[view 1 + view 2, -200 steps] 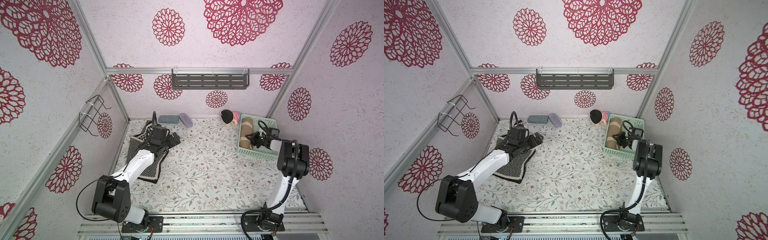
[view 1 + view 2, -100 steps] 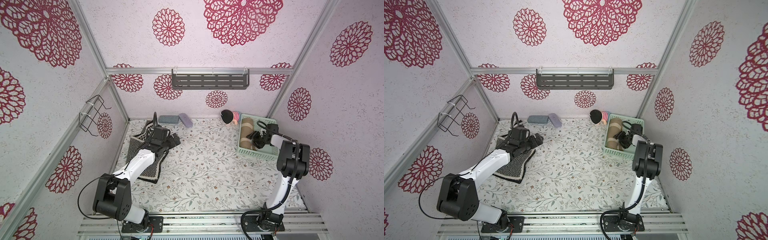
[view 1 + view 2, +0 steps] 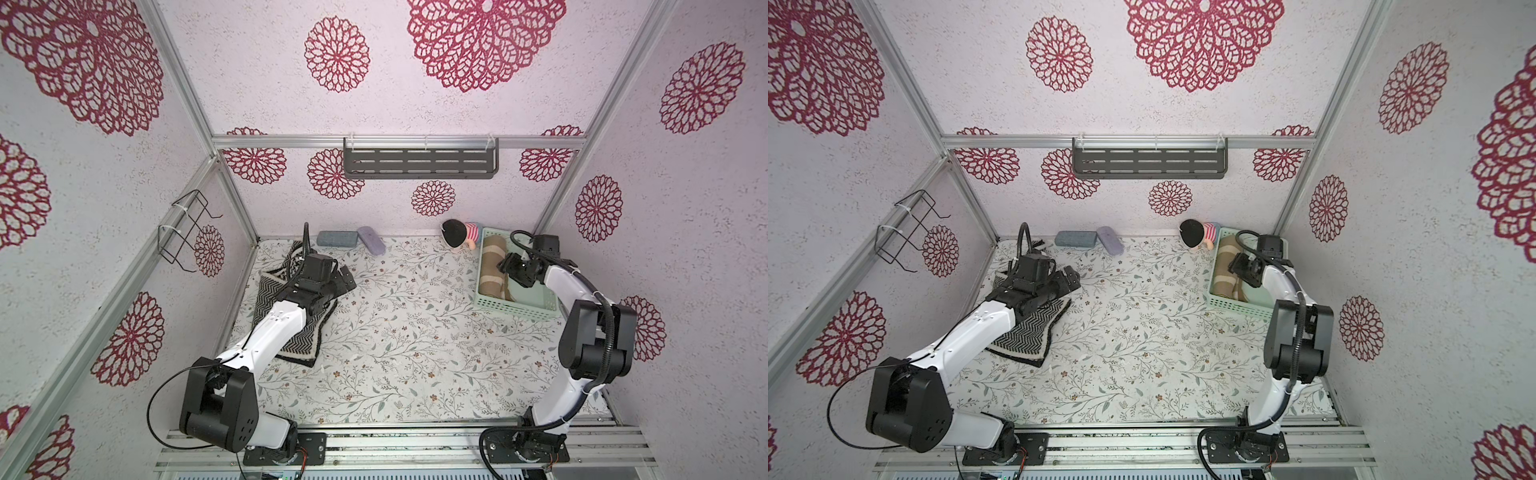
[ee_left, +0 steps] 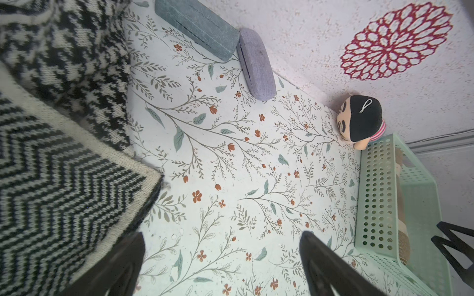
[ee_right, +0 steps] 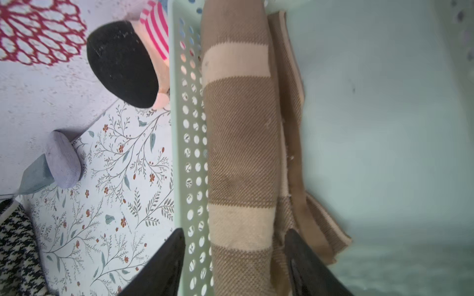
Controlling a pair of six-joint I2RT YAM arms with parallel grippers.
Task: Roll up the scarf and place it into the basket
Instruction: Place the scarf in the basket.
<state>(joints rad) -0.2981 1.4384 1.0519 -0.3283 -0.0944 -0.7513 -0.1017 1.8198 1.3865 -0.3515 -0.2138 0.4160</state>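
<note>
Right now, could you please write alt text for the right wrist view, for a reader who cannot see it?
A rolled brown-and-cream striped scarf lies inside the mint-green basket, along its perforated wall, with the open right gripper straddling one end. Outside the basket, a black-haired plush doll and a lilac case sit on the floral tabletop.

Matt knit cloth scarf (image 5: 241,153); smooth plastic basket (image 5: 175,128) w/ perforated walls.

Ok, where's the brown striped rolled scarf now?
In both top views, the brown striped rolled scarf lies inside the mint-green perforated plastic basket at the far right corner, against its wall nearest the plush doll.
</note>
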